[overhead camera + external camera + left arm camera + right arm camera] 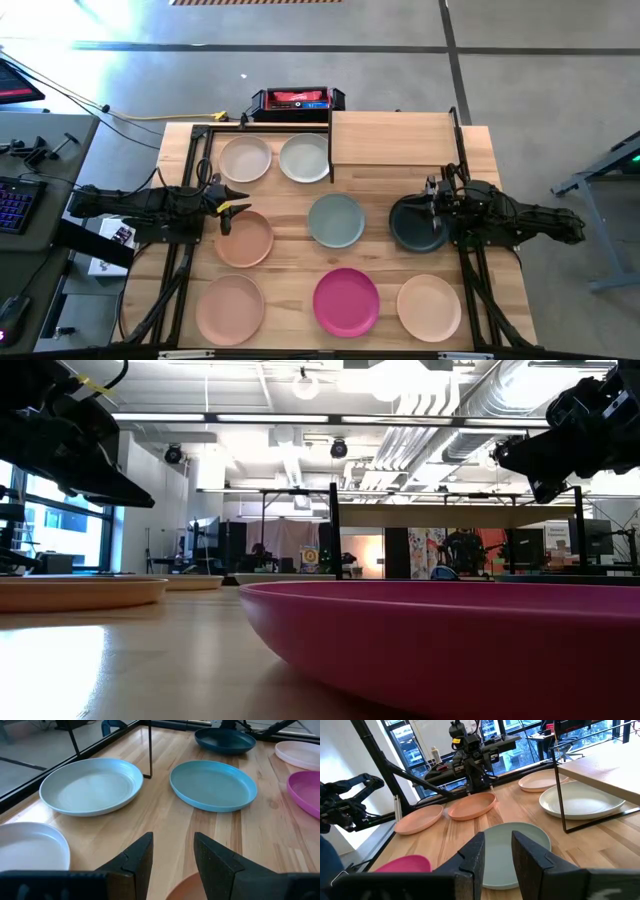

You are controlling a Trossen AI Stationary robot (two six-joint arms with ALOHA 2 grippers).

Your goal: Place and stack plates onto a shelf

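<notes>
Several round plates lie flat on the wooden table: a white one [245,158], a pale one [303,157] partly under the shelf [393,138], a sage green one [336,220], a dark green one [418,224], two peach ones [243,240] [229,308], a magenta one [346,301] and a cream one [429,307]. The shelf stands at the far right, with nothing on its board. My left gripper [243,201] [172,855] hovers open above the far rim of a peach plate. My right gripper [428,202] [497,852] hovers open over the dark green plate, pointing level toward the sage plate [515,852].
A black and red box [297,101] sits just beyond the table's far edge. Black frame rails run along the table's left and right sides. The shelf's thin black leg [149,750] stands beside the pale plate. Bare wood shows between the plates.
</notes>
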